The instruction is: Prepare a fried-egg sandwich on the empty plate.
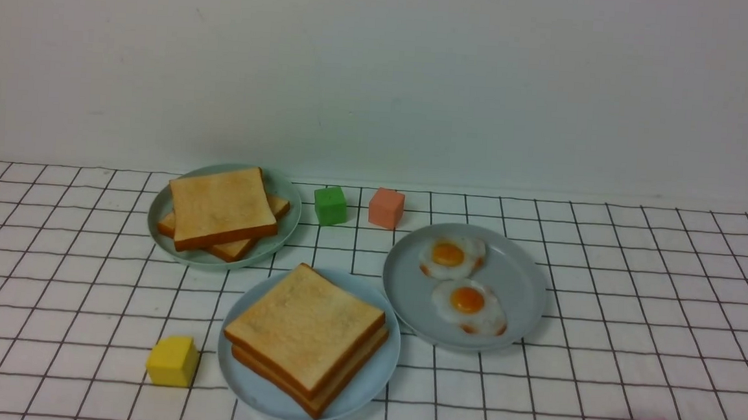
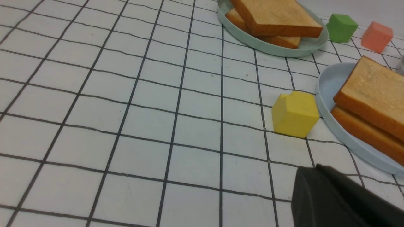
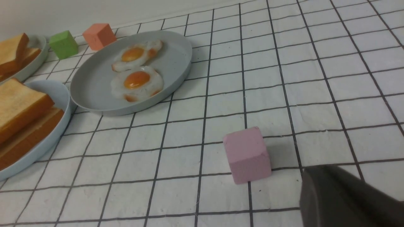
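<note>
- The fried-egg sandwich (image 1: 306,338) sits on the light blue plate (image 1: 363,391) at the near middle of the desk (image 1: 634,304); two toast slices are stacked there, and I cannot see an egg between them
- Two fried eggs (image 1: 463,284) lie on the grey-blue plate (image 1: 519,271) just to its right
- My left jaws are pressed together; my right jaws are shut too
- A yellow cube (image 2: 295,113) rests just beside the sandwich's plate
</note>
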Available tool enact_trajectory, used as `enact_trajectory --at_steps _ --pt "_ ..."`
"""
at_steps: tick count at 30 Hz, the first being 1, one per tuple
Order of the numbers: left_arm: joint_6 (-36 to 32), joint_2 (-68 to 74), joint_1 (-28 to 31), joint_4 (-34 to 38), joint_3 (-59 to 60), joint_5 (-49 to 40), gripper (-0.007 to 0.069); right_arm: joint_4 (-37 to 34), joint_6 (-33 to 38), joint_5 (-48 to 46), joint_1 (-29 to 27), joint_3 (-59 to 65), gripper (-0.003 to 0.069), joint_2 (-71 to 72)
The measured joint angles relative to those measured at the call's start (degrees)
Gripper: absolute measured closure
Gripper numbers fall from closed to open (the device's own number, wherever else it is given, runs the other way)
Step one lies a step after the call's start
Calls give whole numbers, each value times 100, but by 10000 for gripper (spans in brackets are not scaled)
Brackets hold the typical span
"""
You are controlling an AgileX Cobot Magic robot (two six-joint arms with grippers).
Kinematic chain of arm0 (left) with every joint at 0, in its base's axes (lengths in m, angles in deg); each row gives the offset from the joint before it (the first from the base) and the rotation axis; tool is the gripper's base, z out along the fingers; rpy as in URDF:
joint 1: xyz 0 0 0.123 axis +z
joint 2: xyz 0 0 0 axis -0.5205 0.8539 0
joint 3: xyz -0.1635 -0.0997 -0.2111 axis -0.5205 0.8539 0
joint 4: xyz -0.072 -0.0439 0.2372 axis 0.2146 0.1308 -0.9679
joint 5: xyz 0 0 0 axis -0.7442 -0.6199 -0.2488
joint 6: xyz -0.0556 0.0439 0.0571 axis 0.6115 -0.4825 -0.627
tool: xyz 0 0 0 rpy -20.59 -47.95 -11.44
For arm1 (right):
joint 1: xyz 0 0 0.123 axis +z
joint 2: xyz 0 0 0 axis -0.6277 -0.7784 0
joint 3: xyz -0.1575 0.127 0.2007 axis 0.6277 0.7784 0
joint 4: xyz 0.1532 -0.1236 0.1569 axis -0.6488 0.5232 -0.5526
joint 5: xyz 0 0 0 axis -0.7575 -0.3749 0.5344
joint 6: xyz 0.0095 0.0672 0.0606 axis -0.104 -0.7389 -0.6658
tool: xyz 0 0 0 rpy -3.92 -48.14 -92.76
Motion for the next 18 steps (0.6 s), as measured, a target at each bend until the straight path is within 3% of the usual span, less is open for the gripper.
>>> enact_trajectory --at_steps 18 --pt "5 0 0 0 0 0 636 0 0 0 0 0 613 0"
